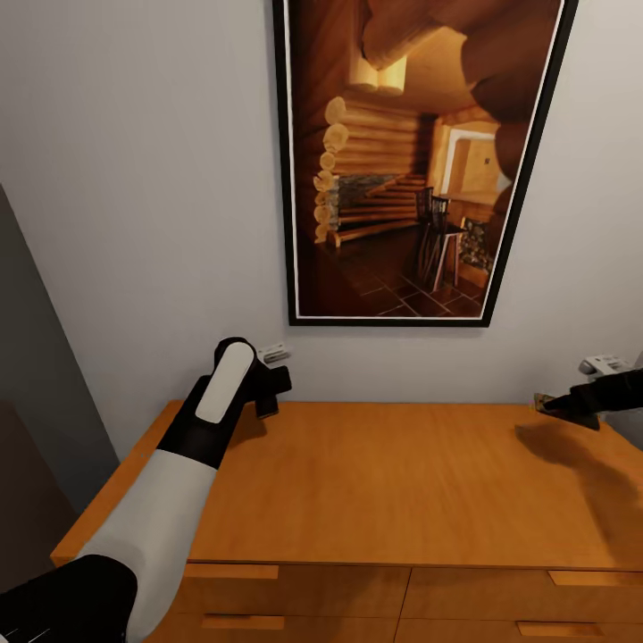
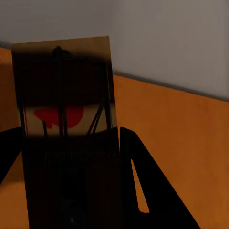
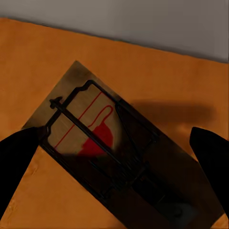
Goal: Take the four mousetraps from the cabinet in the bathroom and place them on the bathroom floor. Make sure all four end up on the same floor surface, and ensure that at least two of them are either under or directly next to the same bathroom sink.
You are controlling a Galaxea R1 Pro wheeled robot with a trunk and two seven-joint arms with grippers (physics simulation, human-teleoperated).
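Note:
My left gripper (image 1: 268,396) hovers over the back left of the orange-brown cabinet (image 1: 402,482), close to the wall. In the left wrist view it (image 2: 71,136) is shut on a mousetrap (image 2: 67,95), a tan board with dark wire and a red spot, standing up between the black fingers (image 2: 148,191). At the far right my right gripper (image 1: 561,406) holds a second mousetrap (image 1: 552,404) just above the cabinet top, with its shadow below. The right wrist view shows that mousetrap (image 3: 95,129) lying diagonally between the fingers (image 3: 19,157).
A large framed picture (image 1: 420,161) of a log cabin interior hangs on the grey wall behind the cabinet. Drawer fronts with flat pulls (image 1: 241,572) run along the cabinet's near side. A dark grey panel (image 1: 36,384) stands to the left.

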